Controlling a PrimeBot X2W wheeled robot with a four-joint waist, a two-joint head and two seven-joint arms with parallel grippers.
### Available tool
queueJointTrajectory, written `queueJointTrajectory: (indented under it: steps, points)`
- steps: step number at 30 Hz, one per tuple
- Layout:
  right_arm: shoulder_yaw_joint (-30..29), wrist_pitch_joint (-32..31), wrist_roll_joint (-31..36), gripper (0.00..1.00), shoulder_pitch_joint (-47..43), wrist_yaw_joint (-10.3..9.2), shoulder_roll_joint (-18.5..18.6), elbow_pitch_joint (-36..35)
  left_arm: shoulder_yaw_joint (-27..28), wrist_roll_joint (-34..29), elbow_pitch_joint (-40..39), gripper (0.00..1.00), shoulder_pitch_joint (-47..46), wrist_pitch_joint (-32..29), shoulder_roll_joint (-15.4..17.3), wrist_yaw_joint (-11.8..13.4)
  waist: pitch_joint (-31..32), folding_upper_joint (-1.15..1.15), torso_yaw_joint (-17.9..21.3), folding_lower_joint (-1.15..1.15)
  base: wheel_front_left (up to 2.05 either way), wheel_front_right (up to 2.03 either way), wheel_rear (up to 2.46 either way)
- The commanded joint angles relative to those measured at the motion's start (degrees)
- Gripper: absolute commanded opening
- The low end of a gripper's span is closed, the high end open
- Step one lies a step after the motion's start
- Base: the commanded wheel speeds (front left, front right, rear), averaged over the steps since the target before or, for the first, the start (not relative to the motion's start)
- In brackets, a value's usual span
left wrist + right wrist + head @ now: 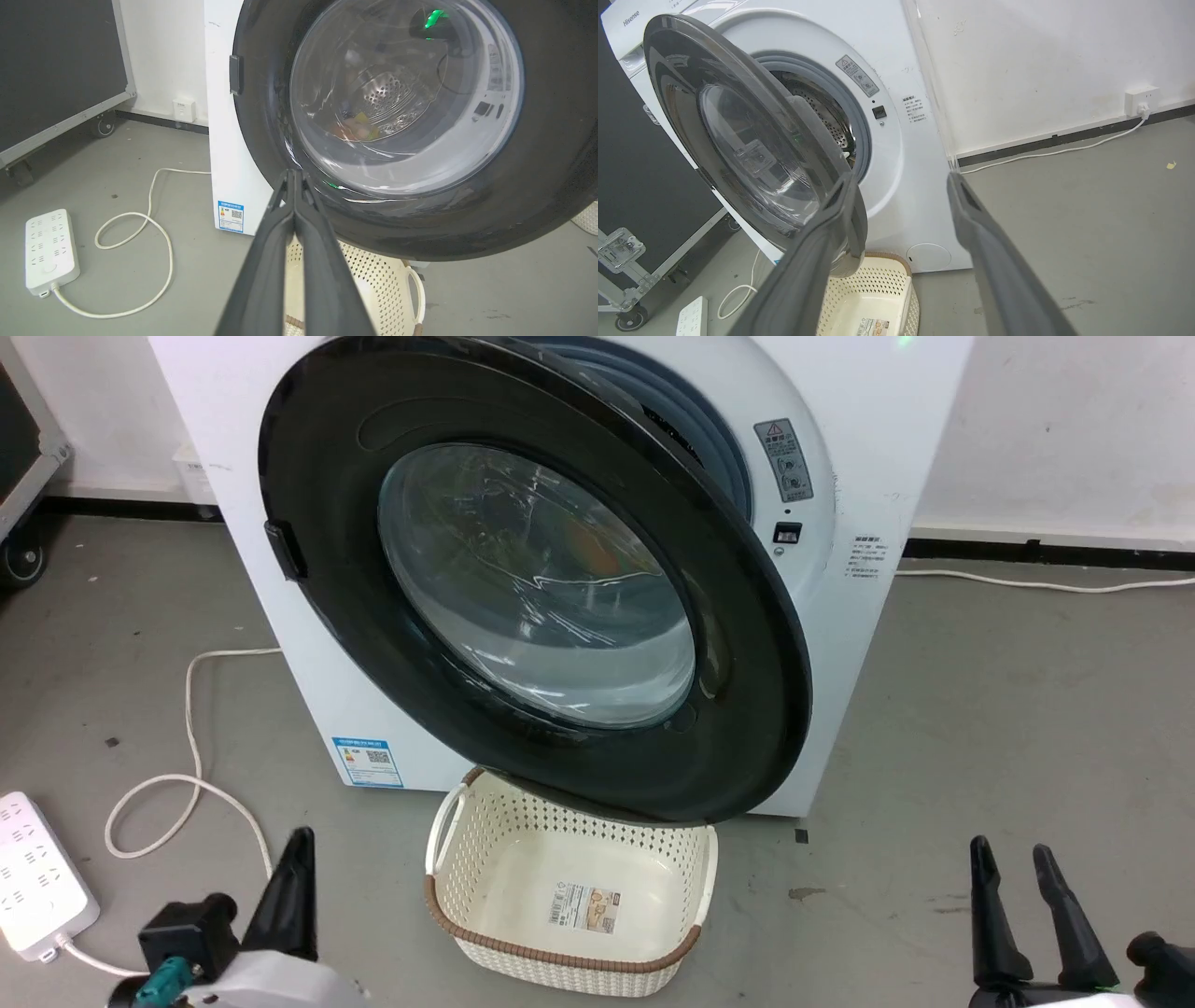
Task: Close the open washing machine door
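The white washing machine (868, 448) stands ahead on the grey floor. Its round door (747, 616), glossy black rim around a clear glass bowl, is swung partly open, hinged on the left. Past its free right edge the grey gasket and steel drum (822, 112) show. The door (551, 154) looms close in the left wrist view, and the door (677, 93) is seen at a slant in the right wrist view. My left gripper (297, 847) is low at the lower left, shut and empty; its fingers (294, 196) meet at the tip. My right gripper (1010, 859) is at the lower right, open and empty.
A cream perforated basket (439, 882) sits on the floor under the door's lower rim. A white power strip (37, 873) and looping cable (191, 709) lie at the left. A dark wheeled case (56, 70) stands far left. Bare floor spreads to the right of the machine.
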State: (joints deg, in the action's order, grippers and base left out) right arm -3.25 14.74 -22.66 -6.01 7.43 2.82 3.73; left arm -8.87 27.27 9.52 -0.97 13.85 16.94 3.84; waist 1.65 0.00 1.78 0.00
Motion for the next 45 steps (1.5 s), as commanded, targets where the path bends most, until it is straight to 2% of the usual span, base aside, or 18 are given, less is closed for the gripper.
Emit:
queueJointTrajectory:
  steps: [1,4,5,6,9,10,11,12,13,19,21,25,26,27,28,30,35,45]
  points:
    - [0.39,0.26,0.67,1.0,-0.99,0.06,0.06,0.38,-0.37,0.43,0.69,0.0,0.94,-0.33,-0.35,-0.37,-0.14,0.0,-0.02,0.0,0.0,0.0,0.0]
    - [0.68,0.26,1.3,1.0,-0.96,0.06,0.06,0.57,-0.29,0.7,1.21,0.0,0.95,-0.32,-0.66,-0.04,-0.28,0.0,-0.09,0.0,0.0,0.0,0.0]
    - [0.66,0.26,1.4,1.0,-0.94,0.06,0.06,0.58,-0.32,0.68,1.28,0.34,0.88,-0.28,-0.69,0.02,-0.3,0.0,-0.14,0.0,0.0,0.0,0.0]
    - [0.63,0.26,1.48,1.0,-0.92,0.06,0.06,0.59,-0.41,0.55,1.32,1.0,0.74,-0.26,-0.64,0.06,-0.34,0.0,-0.19,0.0,0.0,0.0,0.0]
    - [0.53,0.26,2.03,1.0,-0.78,0.06,0.06,0.84,-0.45,0.33,1.46,1.0,0.19,-0.14,-0.45,0.12,-0.39,0.0,-0.28,0.0,0.0,0.0,0.0]
    - [0.46,0.26,2.33,0.89,-0.67,0.06,0.06,0.95,-0.48,0.22,1.47,1.0,0.09,-0.09,-0.38,0.16,-0.4,0.0,-0.28,0.0,0.0,0.0,0.0]
    - [0.33,0.26,2.5,0.16,-0.55,0.06,0.06,1.06,-0.52,0.06,1.46,1.0,-0.01,-0.04,-0.31,0.22,-0.38,0.0,-0.28,0.0,0.0,0.0,0.0]
    - [0.25,0.26,2.96,0.0,-0.46,0.06,0.06,1.2,-0.55,-0.03,1.44,1.0,-0.06,0.01,-0.28,0.28,-0.36,0.0,-0.27,0.0,0.0,0.0,0.0]
    - [0.25,0.26,2.96,0.0,-0.46,0.06,0.06,1.2,-0.55,-0.03,1.44,1.0,-0.06,0.01,-0.28,0.28,-0.36,0.0,-0.27,0.0,0.0,0.0,0.0]
    - [-1.06,0.2,13.79,0.0,1.27,0.06,0.06,-0.78,-0.67,-0.53,1.22,1.0,-0.03,0.32,-0.4,0.85,-0.25,0.0,-0.29,0.0,0.0,0.0,0.0]
    - [-0.74,-0.26,14.78,0.0,1.84,0.06,0.06,-1.36,-0.67,-0.57,1.21,1.0,0.01,0.36,-0.41,0.92,-0.27,0.0,-0.3,0.0,0.0,0.0,0.0]
    - [5.12,-7.35,16.35,0.0,5.49,0.06,0.06,-3.65,-0.87,-0.15,0.65,1.0,0.14,-0.38,-0.77,1.4,-0.64,0.0,-0.49,0.0,0.0,0.0,0.0]
    - [5.12,-7.35,16.35,0.0,5.49,0.06,0.06,-3.65,-0.87,-0.15,0.65,1.0,0.14,-0.38,-0.77,1.4,-0.64,0.0,-0.49,0.0,0.0,0.0,0.0]
    - [7.87,-10.94,16.1,0.0,7.19,0.06,0.06,-3.57,-0.93,0.12,0.37,1.0,-0.03,-0.92,-0.79,1.48,-0.9,0.0,-0.66,0.0,0.0,0.0,0.0]
    - [7.87,-10.94,16.1,0.0,7.19,0.06,0.06,-3.57,-0.93,0.12,0.37,1.0,-0.03,-0.92,-0.79,1.48,-0.9,0.0,-0.66,0.0,0.0,0.0,0.0]
    - [10.38,-15.41,15.29,0.0,10.28,0.06,0.06,-1.84,-0.99,0.57,-0.03,1.0,-0.43,-1.59,-0.84,1.5,-1.47,0.0,-0.93,0.0,0.0,0.0,0.0]
    - [10.91,-17.9,13.69,0.0,15.78,0.06,0.06,4.14,-1.22,1.13,-0.52,1.0,-1.44,-1.98,-0.81,1.02,-3.4,0.0,-1.82,0.0,0.0,0.0,0.0]
    - [9.35,-14.85,12.25,0.0,25.41,0.06,0.06,15.31,-1.12,1.7,-0.47,1.0,-3.38,-1.35,-0.61,0.2,-7.3,0.0,-3.04,0.0,0.0,0.0,0.0]
